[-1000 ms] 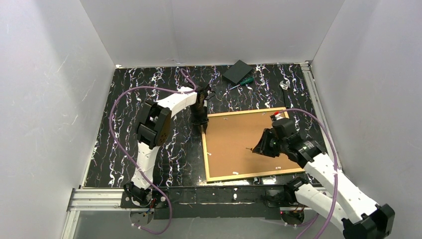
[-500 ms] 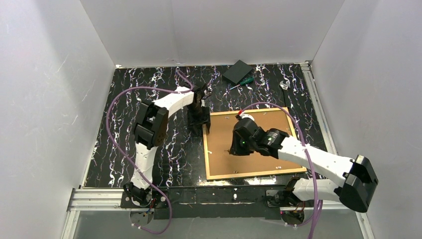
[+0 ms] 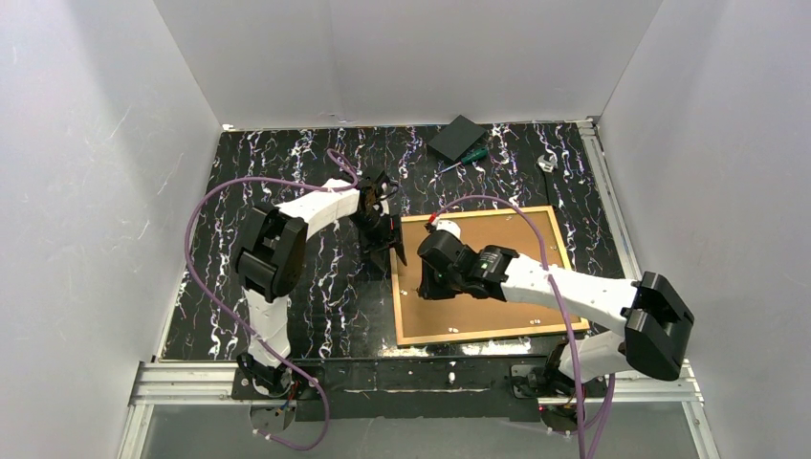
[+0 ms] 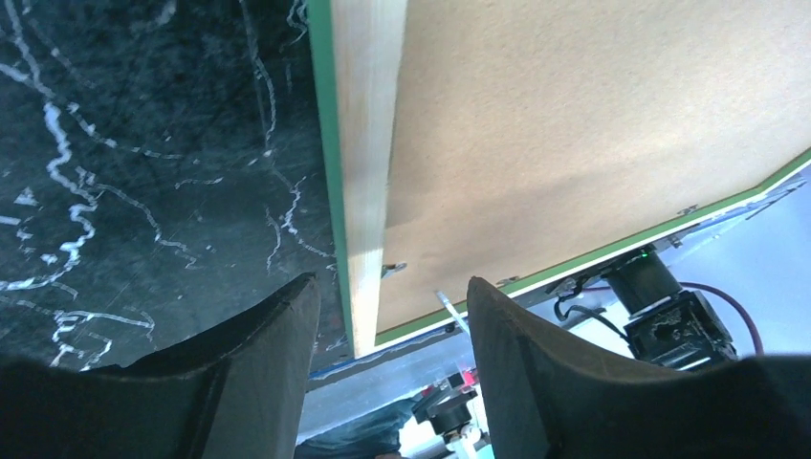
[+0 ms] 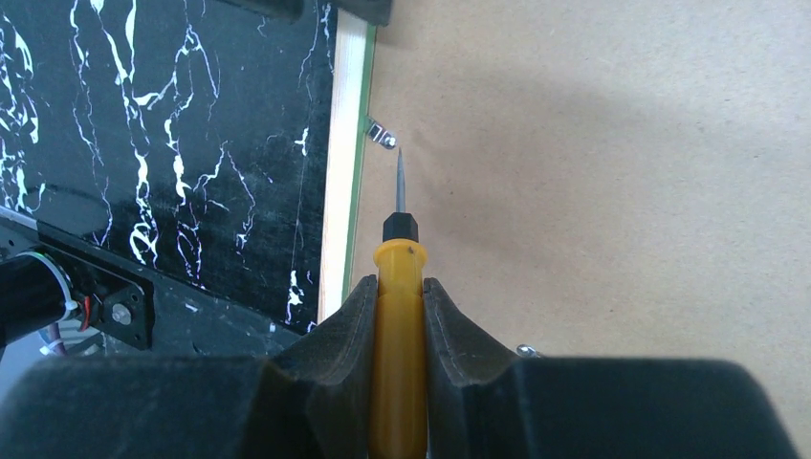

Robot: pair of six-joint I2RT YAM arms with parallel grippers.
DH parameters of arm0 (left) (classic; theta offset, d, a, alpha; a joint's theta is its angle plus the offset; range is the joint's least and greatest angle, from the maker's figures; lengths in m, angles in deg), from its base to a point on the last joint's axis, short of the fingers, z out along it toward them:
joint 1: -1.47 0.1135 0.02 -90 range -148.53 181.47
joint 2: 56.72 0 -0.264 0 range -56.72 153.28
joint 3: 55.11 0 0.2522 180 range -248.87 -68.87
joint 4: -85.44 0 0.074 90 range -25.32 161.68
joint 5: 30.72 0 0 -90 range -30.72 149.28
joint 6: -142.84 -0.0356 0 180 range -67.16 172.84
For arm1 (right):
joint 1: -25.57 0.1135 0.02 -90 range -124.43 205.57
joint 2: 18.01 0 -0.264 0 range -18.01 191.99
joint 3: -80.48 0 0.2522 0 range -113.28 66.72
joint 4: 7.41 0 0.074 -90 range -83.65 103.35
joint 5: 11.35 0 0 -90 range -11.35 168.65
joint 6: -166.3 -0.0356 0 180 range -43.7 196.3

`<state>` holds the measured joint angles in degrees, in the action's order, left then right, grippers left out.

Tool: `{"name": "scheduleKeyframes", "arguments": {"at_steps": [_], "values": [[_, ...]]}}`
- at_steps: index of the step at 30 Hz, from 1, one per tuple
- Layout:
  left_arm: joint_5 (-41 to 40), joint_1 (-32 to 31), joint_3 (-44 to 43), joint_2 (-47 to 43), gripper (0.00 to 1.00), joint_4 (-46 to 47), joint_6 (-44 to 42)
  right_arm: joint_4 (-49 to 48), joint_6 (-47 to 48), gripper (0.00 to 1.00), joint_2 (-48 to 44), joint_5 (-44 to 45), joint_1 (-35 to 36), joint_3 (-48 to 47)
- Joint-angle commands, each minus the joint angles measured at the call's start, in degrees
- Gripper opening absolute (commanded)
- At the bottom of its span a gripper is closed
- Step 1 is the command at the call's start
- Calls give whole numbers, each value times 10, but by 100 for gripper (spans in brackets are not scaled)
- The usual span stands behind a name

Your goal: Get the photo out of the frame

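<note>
The frame (image 3: 395, 298) lies face down; its green edge and light wood back show in the left wrist view (image 4: 363, 143). The brown backing board (image 3: 536, 239) fills it, and the photo is hidden beneath. My left gripper (image 3: 384, 237) is open at the frame's far left corner, with its fingers astride the left rail (image 4: 392, 282). My right gripper (image 3: 428, 277) is shut on a yellow-handled screwdriver (image 5: 398, 335). It is over the board near the left rail. The screwdriver's tip points at a small metal clip (image 5: 381, 134) on that rail.
A black box (image 3: 457, 137), a green-handled screwdriver (image 3: 466, 158) and a small shiny object (image 3: 546, 163) lie at the back of the black marbled table. White walls enclose three sides. An aluminium rail (image 3: 191, 382) runs along the near edge.
My right arm has swung left across the backing board, carrying the screwdriver from the right side to the left rail. My left gripper has shifted slightly at the far left corner.
</note>
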<state>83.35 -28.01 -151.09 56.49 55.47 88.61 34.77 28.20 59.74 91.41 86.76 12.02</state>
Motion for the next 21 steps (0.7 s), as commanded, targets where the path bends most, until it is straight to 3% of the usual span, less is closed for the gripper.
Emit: {"name": "scheduleKeyframes", "arguments": {"at_steps": [1,4,12,21], "values": [[46,-7,8,18,56,-39,12,-22,-19,1,16,15,15,-28],[32,-11,15,22,50,-37,13,-20,-22,1,29,16,19,-34],[16,-12,15,40,19,-49,12,-16,-30,1,39,28,38,-37],[4,-12,15,44,0,-57,11,-15,-26,1,50,33,40,-39]]}}
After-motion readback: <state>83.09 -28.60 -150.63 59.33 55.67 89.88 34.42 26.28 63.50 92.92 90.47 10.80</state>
